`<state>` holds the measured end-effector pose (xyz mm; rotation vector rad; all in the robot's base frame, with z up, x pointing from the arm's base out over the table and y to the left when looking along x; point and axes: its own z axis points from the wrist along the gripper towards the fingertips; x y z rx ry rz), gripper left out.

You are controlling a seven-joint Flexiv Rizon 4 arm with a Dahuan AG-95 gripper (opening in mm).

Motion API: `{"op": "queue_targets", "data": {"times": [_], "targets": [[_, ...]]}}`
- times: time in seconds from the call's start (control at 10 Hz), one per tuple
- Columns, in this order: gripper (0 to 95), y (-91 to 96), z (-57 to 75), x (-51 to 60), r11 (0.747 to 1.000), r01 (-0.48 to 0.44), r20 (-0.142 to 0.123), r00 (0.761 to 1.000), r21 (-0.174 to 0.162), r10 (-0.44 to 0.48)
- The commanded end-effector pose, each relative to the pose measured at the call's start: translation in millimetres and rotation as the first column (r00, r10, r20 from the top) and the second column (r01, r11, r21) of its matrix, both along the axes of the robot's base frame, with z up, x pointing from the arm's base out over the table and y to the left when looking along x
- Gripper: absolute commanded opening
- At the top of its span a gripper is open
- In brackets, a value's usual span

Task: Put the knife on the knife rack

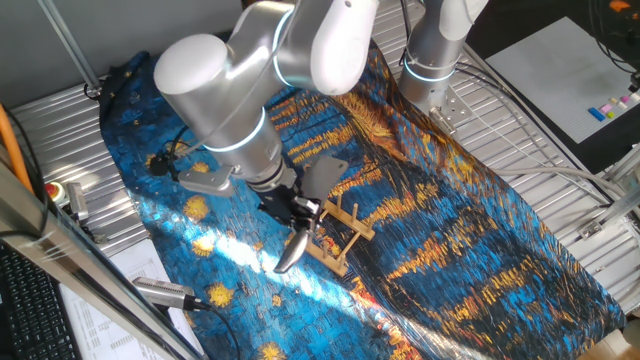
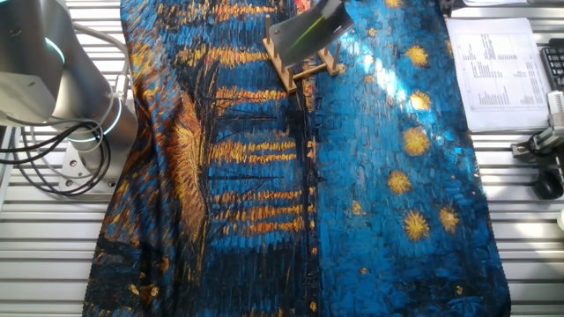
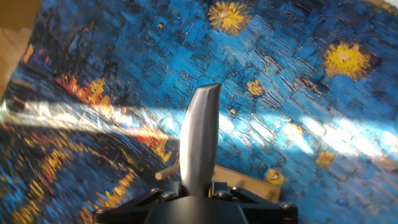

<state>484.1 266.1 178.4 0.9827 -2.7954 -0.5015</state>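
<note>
Table draped in a painted-looking cloth (image 1: pixel 480 230), deep blue with yellow stars and orange streaks. Under it, a ribbed metal tabletop (image 2: pixel 53 255) shows at the edges. Strong light falls in a pale band across the cloth. Printed paper sheets (image 2: pixel 498 62) lie at one side (text too small to read). Black keyboard (image 1: pixel 30 305) near a corner; grey cables (image 2: pixel 53 163) loop over the metal.

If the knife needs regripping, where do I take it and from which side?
By the handle, from above at its blade end, where the tool grips it now. The handle juts clear of the knife rack, while the broad blade is held at a slant above the rack's pegs.
</note>
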Motion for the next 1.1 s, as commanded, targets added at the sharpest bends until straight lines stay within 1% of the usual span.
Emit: {"op": "queue_targets", "data": {"times": [0.1, 0.4, 1.0, 1.1], "targets": [[0.0, 5.9, 0.2, -1.7, 1.0, 0.014, -0.004, 1.0, 0.009, -0.014], [0.0, 14.9, 0.0, -3.7, 1.0, 0.015, -0.001, 1.0, 0.014, -0.015], [0.0, 24.9, -2.6, -5.4, 0.998, 0.054, -0.014, 0.998, 0.031, -0.053], [0.0, 26.6, -3.2, -5.7, 0.997, 0.068, -0.02, 0.998, 0.042, -0.067]]}}
